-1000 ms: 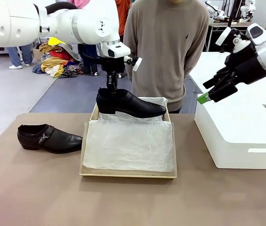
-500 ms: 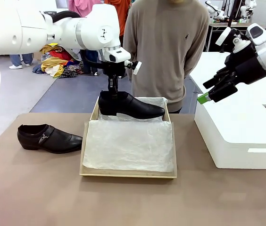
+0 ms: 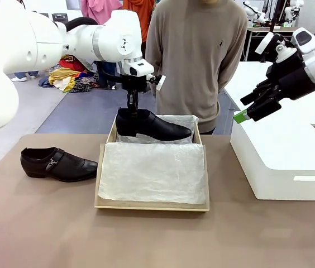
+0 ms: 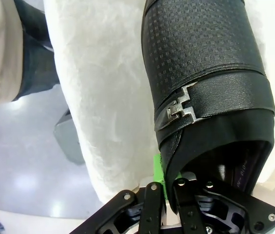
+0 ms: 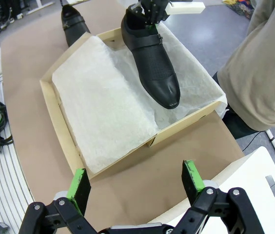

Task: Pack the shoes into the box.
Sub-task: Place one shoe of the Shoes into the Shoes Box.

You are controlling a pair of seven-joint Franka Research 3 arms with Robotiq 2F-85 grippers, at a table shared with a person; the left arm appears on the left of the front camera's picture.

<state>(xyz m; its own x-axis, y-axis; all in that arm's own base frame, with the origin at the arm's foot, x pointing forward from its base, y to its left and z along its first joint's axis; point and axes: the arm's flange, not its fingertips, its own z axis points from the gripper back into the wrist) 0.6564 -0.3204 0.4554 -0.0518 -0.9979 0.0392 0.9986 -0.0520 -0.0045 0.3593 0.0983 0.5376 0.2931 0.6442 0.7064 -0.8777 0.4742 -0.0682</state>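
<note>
My left gripper is shut on the heel rim of one black shoe, holding it over the far end of the tan box, toe pointing right. Up close, its buckle strap shows above the green pad pinching the collar, with white tissue beneath. The same shoe hangs over the tissue-lined box in the right wrist view. The other shoe lies on the table left of the box. My right gripper stands open, raised above the white block, nothing between its fingers.
A large white block sits on the table's right side. A person in a beige sweater stands at the far edge, right behind the box. Bare brown tabletop stretches in front of the box.
The left arm has carried the held shoe slightly down and farther back over the box's far end. The right arm and the shoe on the table have not moved.
</note>
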